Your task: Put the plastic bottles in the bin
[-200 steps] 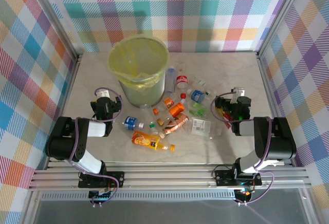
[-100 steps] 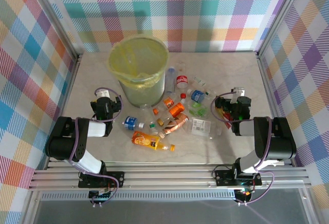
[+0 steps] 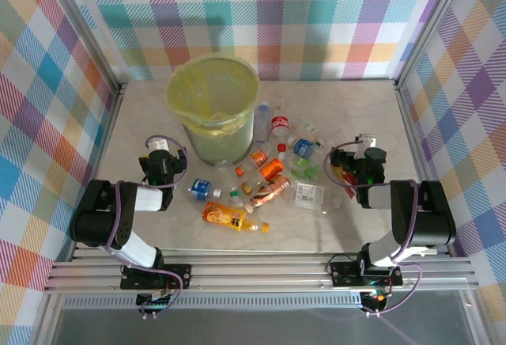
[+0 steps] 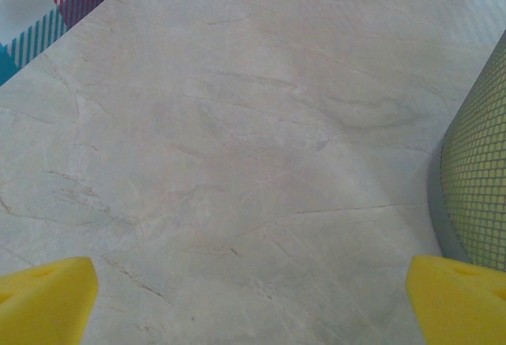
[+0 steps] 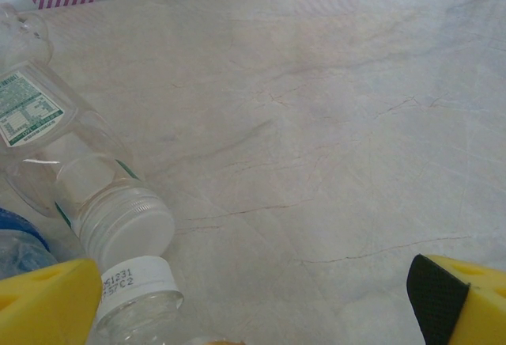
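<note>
Left hand (image 3: 160, 152) and right hand (image 3: 365, 149) stay spread and idle, nothing having moved. The plastic bottles (image 3: 269, 172) lie scattered on the tabletop (image 3: 348, 108) beside the bin (image 3: 213, 141), none yet collected.

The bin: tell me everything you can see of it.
The bin is tall, round and made of metal mesh, lined with a yellow plastic bag folded over its rim. It stands upright and open-topped on the pale marbled table, toward the back, left of centre, and looks empty inside. A clear bottle sits close beside its right wall.
</note>
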You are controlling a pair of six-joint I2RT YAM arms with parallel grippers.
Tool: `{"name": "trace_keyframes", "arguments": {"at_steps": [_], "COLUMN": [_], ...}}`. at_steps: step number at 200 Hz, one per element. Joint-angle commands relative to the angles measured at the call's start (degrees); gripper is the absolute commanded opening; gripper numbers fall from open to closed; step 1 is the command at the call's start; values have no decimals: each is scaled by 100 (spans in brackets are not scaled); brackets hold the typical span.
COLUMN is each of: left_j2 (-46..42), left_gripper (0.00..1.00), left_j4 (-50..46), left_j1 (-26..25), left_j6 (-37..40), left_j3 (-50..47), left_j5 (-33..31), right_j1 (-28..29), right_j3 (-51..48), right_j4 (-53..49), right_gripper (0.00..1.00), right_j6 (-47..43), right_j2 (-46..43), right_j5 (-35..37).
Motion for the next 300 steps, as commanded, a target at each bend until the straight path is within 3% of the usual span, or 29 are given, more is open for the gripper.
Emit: {"name": "trace_keyframes", "arguments": {"at_steps": [1, 57, 97, 113, 152, 195, 235, 268, 300], "left_j2": [-92, -143, -357, -898, -1905, -2960, -3885, -4755, -5436], "left_gripper": [100, 100, 100, 100, 100, 100, 100, 100, 100], "left_j4": [238, 327, 100, -877, -2063, -3626, -4891, -6014, -7319], "left_j1": [-37, -28, -36, 4, 156, 155, 135, 128, 111], "left_j6": [-119, -114, 20, -218, -492, -1395, -2687, -3490, -4452], "left_j3": [-106, -164, -116, 152, 427, 837, 998, 1017, 1004], "left_j5": [-126, -106, 189, -294, -367, 32, 420, 405, 228], "right_j1": [42, 41, 39, 37, 42, 176, 506, 1135, 2610], "right_j3": [174, 231, 485, 630, 1073, 1640, 2146, 2503, 2904], "right_j4": [-205, -638, -1777, -2358, -3916, -5712, -7017, -7888, -8767], "right_gripper": [100, 100, 100, 100, 100, 100, 100, 100, 100], "right_j6": [-85, -89, -143, -89, 387, 658, 825, 996, 1215], "right_j2": [-252, -671, -1439, -1817, -2621, -3260, -3538, -3551, -3282], "right_j5": [-71, -16, 99, 167, 468, 565, 769, 642, 905]}}
